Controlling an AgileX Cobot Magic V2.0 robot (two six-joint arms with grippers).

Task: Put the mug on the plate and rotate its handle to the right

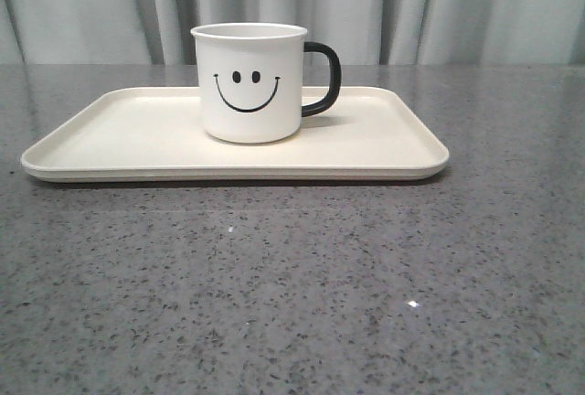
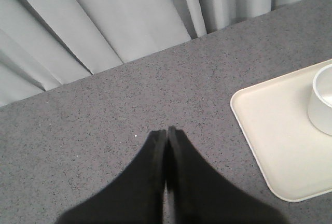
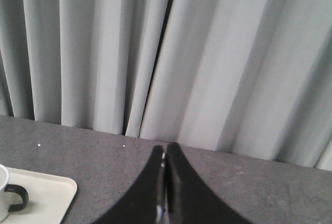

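The white mug (image 1: 249, 82) with a black smiley face stands upright on the cream plate (image 1: 119, 134), near its middle. Its black handle (image 1: 324, 78) points to the right in the front view. Neither gripper shows in the front view. My left gripper (image 2: 166, 130) is shut and empty over the bare table, apart from the plate's corner (image 2: 270, 130) and the mug's rim (image 2: 321, 99). My right gripper (image 3: 166, 147) is shut and empty above the table; the plate's corner (image 3: 46, 193) and the handle (image 3: 15, 197) show at the edge of its view.
The grey speckled table (image 1: 292, 285) runs from the plate to the front edge of the view. A grey pleated curtain (image 1: 439, 6) hangs behind the table's far edge.
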